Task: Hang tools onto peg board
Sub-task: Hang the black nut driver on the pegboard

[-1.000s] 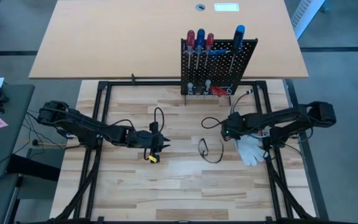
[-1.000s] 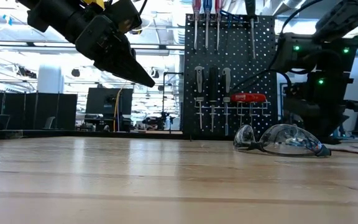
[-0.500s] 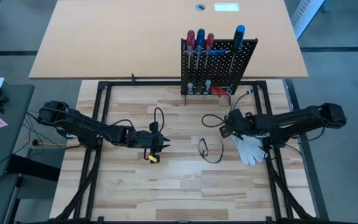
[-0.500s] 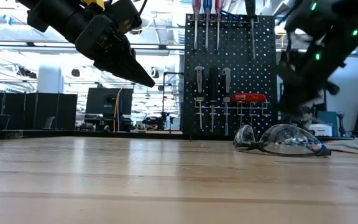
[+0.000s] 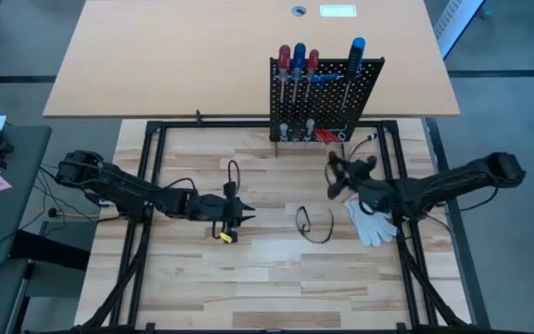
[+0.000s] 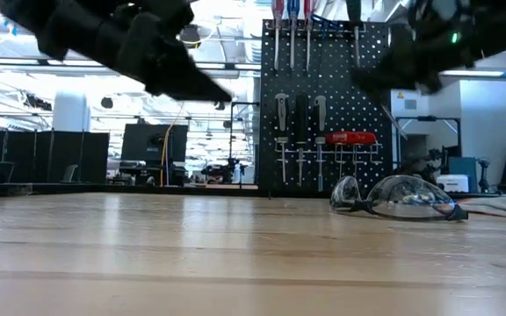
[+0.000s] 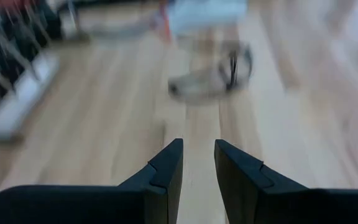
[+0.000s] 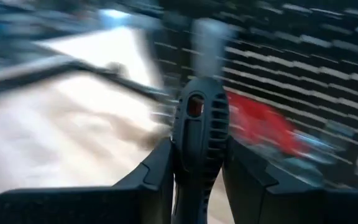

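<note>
The peg board [image 5: 325,98] is a black metal panel with many small holes; it stands upright in the upper middle of the high view, at the far edge of the pale wooden bench [image 5: 267,278]. Screwdrivers [image 5: 298,63] with red and blue handles hang on it, and red pliers [image 6: 350,138] sit lower, seen well only in the low view.

The right gripper [image 8: 199,163] is just below the board in the high view. Its jaws are clenched on a black ribbed handle [image 8: 200,127] (only the right wrist view shows this, blurred).

Clear curved safety glasses [image 6: 396,197] lie at the right of the low view, and a white soft glove [image 5: 372,223] lies beside the right arm.

The left gripper [image 7: 198,163] hovers at the middle left of the high view, jaws a little apart and grasping nothing.
</note>
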### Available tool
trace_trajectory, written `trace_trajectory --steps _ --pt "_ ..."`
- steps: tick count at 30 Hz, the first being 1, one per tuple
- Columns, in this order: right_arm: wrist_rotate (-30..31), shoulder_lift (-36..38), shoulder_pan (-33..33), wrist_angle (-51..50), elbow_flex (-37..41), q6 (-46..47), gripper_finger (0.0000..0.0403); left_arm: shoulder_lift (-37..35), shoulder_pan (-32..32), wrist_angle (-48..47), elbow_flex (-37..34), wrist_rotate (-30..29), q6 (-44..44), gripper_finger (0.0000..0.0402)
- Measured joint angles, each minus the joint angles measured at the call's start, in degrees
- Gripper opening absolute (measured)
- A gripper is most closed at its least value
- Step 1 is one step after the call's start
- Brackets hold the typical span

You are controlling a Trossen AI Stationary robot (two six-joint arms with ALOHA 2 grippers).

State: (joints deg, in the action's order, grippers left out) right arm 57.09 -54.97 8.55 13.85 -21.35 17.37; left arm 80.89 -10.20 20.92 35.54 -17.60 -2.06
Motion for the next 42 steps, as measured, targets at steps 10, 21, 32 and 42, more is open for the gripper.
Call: trace_trajectory --steps 10,21,32,42 --pt "-23.0 -10.1 7.3 52.7 1.4 -32.3 0.0108 20.0 3.1 57.9 -1.7 7.3 -13.2 0.0091" --pt "-27.3 -18.3 10.8 50.7 -8.4 -43.3 0.0108 30.0 7.9 43.8 18.8 18.9 -8.3 0.0194" --pt "-27.3 -19.3 11.6 50.9 -9.7 -43.9 0.0108 29.6 7.2 44.2 21.7 19.5 -6.6 0.0202" --pt "-27.4 -19.3 11.7 49.9 -9.7 -43.8 0.0108 29.6 6.5 46.5 21.7 19.5 -6.2 0.0084"
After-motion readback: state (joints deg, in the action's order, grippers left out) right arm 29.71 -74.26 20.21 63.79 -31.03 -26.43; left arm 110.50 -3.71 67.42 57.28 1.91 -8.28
